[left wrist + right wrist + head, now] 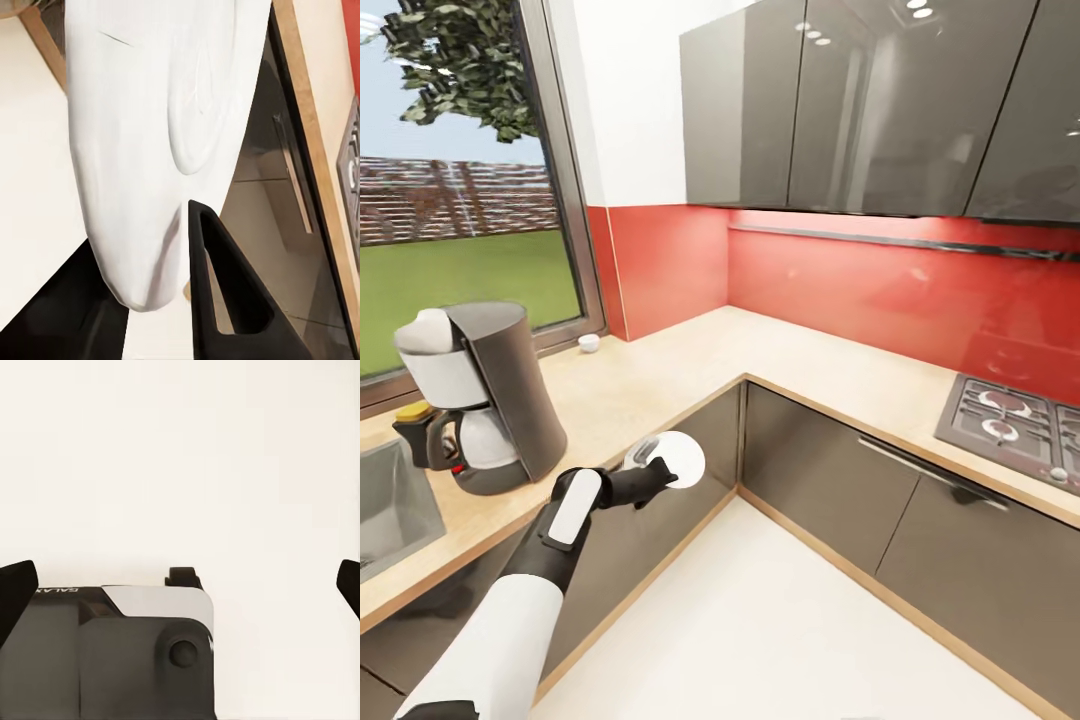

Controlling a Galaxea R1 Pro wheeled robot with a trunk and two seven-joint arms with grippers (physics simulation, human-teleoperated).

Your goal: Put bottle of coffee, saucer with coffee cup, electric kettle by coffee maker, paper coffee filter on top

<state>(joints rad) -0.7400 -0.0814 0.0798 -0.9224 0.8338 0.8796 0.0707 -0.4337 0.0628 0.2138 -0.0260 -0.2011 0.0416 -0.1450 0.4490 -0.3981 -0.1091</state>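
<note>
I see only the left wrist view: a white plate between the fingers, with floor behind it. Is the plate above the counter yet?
Observer: Not yet. The left gripper holds the saucer just off the countertop edge, in front of the cabinets.
Operator: Where is the coffee maker?
Observer: The coffee maker stands on the countertop, to the saucer's left.
Operator: And the cup?
Observer: The cup sits on the countertop by the window.

Left arm extended forward, its hand [656, 474] clamped; right hand [180, 585] spread.
</note>
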